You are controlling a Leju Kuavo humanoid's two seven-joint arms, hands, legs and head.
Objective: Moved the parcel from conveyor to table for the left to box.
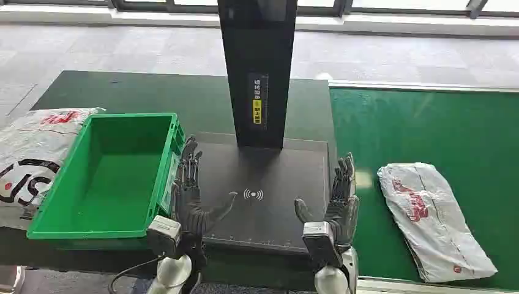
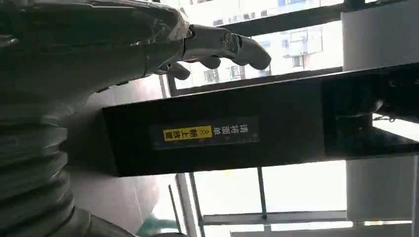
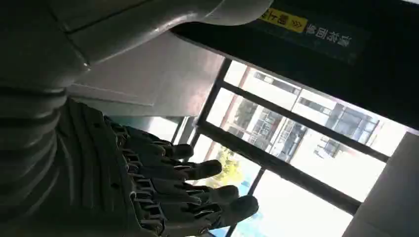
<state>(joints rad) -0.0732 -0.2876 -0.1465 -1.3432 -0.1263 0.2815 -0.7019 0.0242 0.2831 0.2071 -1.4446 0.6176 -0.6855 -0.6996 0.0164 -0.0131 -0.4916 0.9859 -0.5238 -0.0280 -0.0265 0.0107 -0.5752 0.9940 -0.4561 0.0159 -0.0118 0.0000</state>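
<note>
1. White with red marks, the parcel [image 1: 433, 217] lies on the green conveyor [image 1: 428, 128] at the lower right of the frame.
2. Both hands hover over the dark scanner plate [image 1: 266, 177] in the middle.
3. The left hand [image 1: 191, 191] has its fingers spread and holds nothing.
4. The right hand [image 1: 340, 199] is spread and empty too.
5. The green box [image 1: 49, 217] sits at the left, beside what may be another bag [image 1: 27, 159].
</note>
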